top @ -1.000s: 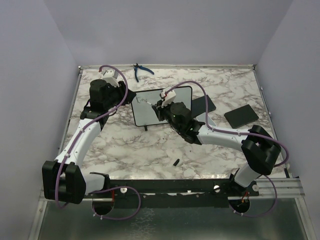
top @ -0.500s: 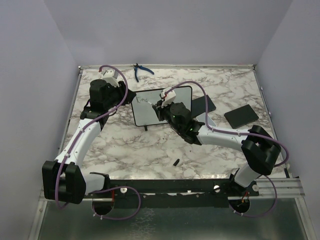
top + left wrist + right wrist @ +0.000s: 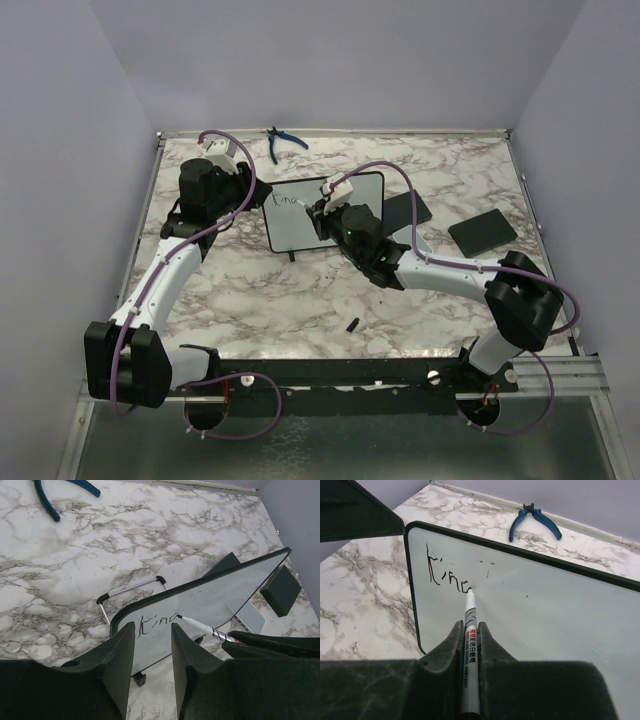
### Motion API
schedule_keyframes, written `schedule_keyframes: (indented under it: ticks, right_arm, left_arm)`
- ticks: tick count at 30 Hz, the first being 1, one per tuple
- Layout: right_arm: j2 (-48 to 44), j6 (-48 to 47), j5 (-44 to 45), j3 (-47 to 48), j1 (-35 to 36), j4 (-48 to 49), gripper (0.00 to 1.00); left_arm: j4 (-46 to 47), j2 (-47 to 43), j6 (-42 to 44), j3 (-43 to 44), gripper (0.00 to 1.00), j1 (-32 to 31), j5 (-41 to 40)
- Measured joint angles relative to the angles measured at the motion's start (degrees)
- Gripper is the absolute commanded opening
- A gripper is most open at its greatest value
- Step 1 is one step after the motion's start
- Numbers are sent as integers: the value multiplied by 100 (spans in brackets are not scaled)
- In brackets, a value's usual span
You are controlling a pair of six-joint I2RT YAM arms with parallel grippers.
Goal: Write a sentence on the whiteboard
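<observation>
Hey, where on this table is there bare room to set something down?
Most room: the table in front of the whiteboard, bare except a black cap. Also the far right corner behind the black pads. Crowded: around the whiteboard, where the left gripper, right gripper and marker gather.

Marble-look table (image 3: 260,290) carrying everything. Whiteboard (image 3: 300,228) standing mid-table on small black feet, tilted back. Blue-handled pliers (image 3: 283,142) lying at far edge, behind board. Black pad (image 3: 482,231) flat on right side. Second black pad (image 3: 408,208) flat, just beside board's right end. Small black piece (image 3: 353,323) alone near front edge, well apart from rest.
</observation>
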Motion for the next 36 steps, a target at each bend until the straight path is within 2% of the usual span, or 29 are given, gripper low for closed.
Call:
schedule_keyframes:
  ticks: [36]
  right_arm:
    - [-22,28,68,17,0,118,0]
  left_arm:
    - [0,0,0,0,36,0,0]
